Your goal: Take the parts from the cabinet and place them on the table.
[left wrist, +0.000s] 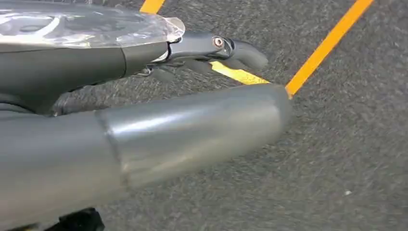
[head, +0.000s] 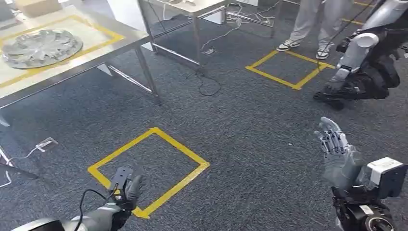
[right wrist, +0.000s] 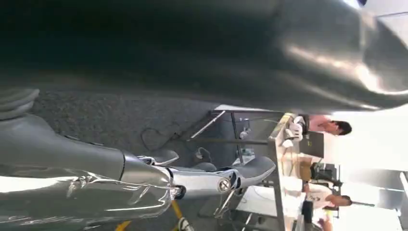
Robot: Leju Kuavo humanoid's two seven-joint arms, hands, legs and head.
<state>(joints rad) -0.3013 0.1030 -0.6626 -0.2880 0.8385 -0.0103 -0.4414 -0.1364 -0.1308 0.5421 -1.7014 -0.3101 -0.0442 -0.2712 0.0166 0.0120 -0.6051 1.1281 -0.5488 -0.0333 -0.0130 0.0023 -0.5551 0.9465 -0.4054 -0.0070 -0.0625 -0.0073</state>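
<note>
Part (head: 41,47), apparently one, on table (head: 96,55)

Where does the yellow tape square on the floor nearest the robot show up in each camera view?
Head view: yellow tape square on the carpet, lower left of centre, by the left hand.
Left wrist view: its tape lines cross behind the hand.
Right wrist view: a yellow strip at the bottom edge, too little to match.
Shared landmark: dark carpet.

Head view: even, moderately bright overhead lighting; soft shadows under the steel-framed metal table (head: 72,45) far left. Left wrist view: dark grey carpet (left wrist: 346,159) motion-blurred. Right wrist view: near foreground dark and defocused; white background overexposed.
</note>
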